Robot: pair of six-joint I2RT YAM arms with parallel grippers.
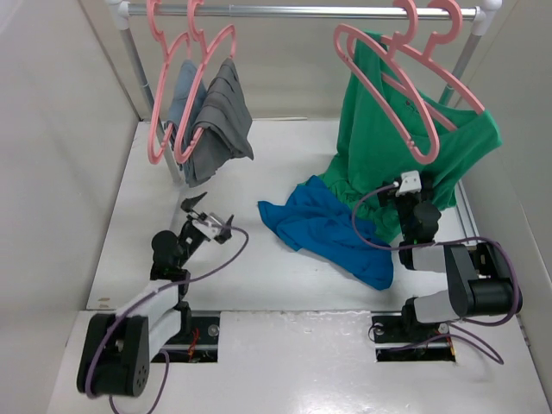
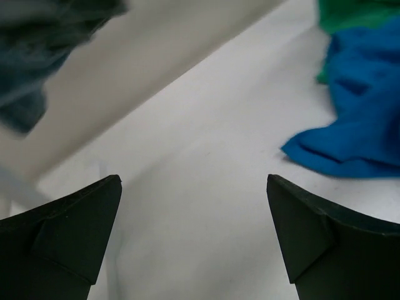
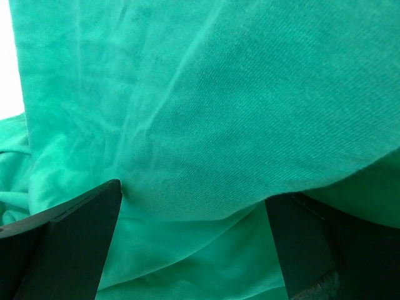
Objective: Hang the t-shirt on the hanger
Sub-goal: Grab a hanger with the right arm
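The left hand point(image 1: 208, 221) hangs well above the bare desk point(image 1: 259, 285) with its fingers point(image 2: 75, 237) spread wide and nothing between them. Ahead of it and off to its right lies the blue t-shirt point(image 1: 323, 226), crumpled flat on the desk. Its nearest fold point(image 2: 325, 156) is close to the right fingertip but clear of it.

The right hand point(image 1: 410, 185) is also spread apart, with its nose pushed into the hanging green top point(image 3: 219, 112). That cloth drapes across the gap without being pinched. The t-shirt lies down and to this hand's left, one edge lying on the green cloth.

Above the right hand, a pink hanger point(image 1: 422, 155) hangs on the rail point(image 1: 302, 11) against the green top. I cannot tell which of the two overlapping frames there is bare.

The step seems to be picking up the t-shirt. To do it well:
- Slide the left hand low toward the near fold and close on one layer by the collar or shoulder, not a bunched hem.
- Back the right hand out without closing, so the green cloth is not dragged along.
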